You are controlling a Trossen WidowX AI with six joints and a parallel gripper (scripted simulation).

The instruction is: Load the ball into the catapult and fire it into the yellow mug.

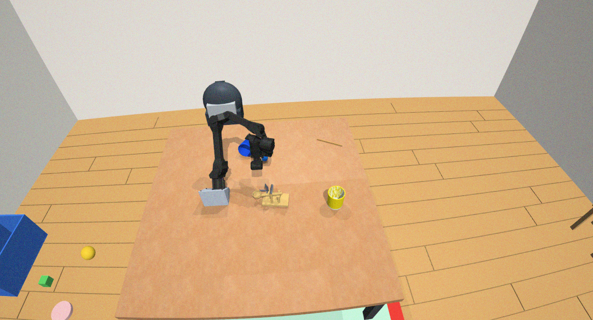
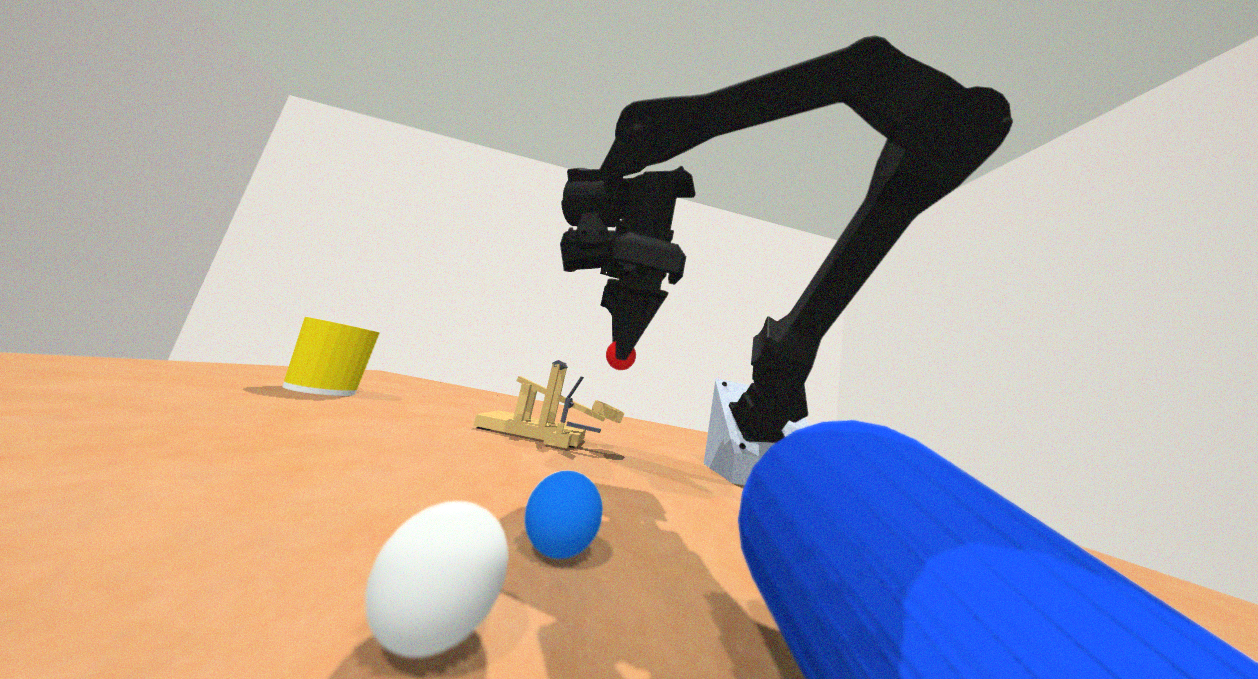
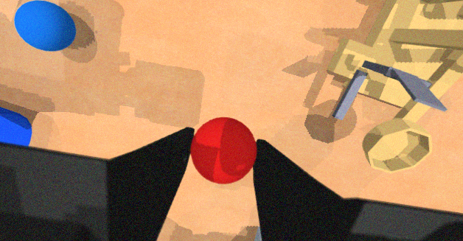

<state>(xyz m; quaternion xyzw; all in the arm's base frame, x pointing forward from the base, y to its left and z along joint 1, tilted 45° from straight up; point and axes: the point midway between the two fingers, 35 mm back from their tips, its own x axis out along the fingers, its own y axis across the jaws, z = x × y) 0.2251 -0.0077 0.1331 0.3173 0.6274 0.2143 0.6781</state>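
My gripper (image 2: 621, 354) (image 3: 224, 141) is shut on a red ball (image 2: 618, 361) (image 3: 224, 157) and holds it in the air above the table. In the top view the ball is hidden by the arm. The wooden catapult (image 1: 277, 200) (image 2: 528, 425) (image 3: 416, 39) stands on the table, above and to the right of the ball in the wrist view. Its round cup (image 1: 256, 194) (image 2: 607, 410) (image 3: 396, 146) is empty and points toward the arm's base. The yellow mug (image 1: 335, 198) (image 2: 331, 356) stands upright, off the catapult's other end.
A blue ball (image 2: 563, 514) (image 3: 45, 25) and a white ball (image 2: 437, 578) lie on the table (image 1: 257, 268). A blue cup (image 1: 244, 148) (image 2: 897, 534) lies on its side near them. A thin stick (image 1: 329, 142) lies at the back right.
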